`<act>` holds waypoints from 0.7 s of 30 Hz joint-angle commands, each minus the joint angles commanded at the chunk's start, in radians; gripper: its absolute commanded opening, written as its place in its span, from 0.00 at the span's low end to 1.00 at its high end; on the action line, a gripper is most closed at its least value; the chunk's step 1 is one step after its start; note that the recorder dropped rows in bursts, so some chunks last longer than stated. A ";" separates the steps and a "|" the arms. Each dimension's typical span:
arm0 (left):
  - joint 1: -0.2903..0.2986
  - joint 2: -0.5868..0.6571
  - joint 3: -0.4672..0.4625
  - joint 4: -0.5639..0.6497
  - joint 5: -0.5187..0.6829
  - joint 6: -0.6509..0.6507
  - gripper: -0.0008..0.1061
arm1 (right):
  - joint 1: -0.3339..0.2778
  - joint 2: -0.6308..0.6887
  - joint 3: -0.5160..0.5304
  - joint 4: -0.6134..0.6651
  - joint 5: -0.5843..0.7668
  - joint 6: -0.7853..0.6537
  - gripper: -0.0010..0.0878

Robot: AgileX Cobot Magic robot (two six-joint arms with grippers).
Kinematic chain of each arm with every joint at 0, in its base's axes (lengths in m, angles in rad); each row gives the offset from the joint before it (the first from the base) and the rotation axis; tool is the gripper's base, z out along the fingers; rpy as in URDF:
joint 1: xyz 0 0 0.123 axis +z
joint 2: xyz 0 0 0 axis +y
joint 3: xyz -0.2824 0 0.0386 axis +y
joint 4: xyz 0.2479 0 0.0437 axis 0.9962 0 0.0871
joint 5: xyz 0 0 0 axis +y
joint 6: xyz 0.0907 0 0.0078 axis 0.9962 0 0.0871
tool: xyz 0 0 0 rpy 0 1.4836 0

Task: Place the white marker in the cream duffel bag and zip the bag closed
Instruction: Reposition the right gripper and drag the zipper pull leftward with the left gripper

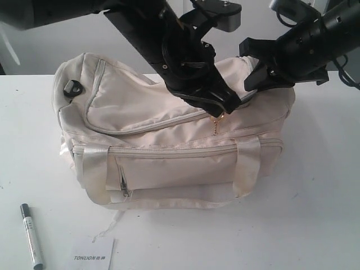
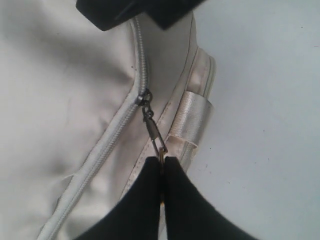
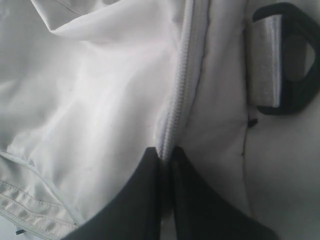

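Observation:
The cream duffel bag (image 1: 169, 140) sits in the middle of the white table. The white marker (image 1: 32, 236) lies on the table in front of the bag's left end, outside it, dark cap pointing away. My left gripper (image 1: 229, 108) reaches across to the bag's right top and is shut on the zipper pull (image 2: 154, 131), which hangs from the slider (image 2: 144, 97). Gold chain (image 1: 215, 125) dangles below. My right gripper (image 1: 251, 93) is shut on the zipper tape (image 3: 176, 100) at the bag's right end, beside a black ring (image 3: 295, 65).
A white "TONLION" card (image 1: 93, 256) lies at the front edge, right of the marker. A front zip pocket (image 1: 174, 169) and shiny straps (image 1: 95, 174) face the camera. Both arms crowd the bag's upper right. Bare table (image 1: 315, 197) extends to the right.

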 joint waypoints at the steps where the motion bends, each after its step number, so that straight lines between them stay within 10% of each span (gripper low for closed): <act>1: 0.000 0.000 0.000 0.000 0.005 0.000 0.01 | 0.000 0.000 0.000 0.000 -0.002 0.000 0.01; 21: 0.000 0.000 0.000 0.035 0.083 0.018 0.01 | -0.002 0.000 0.000 -0.038 -0.016 0.000 0.01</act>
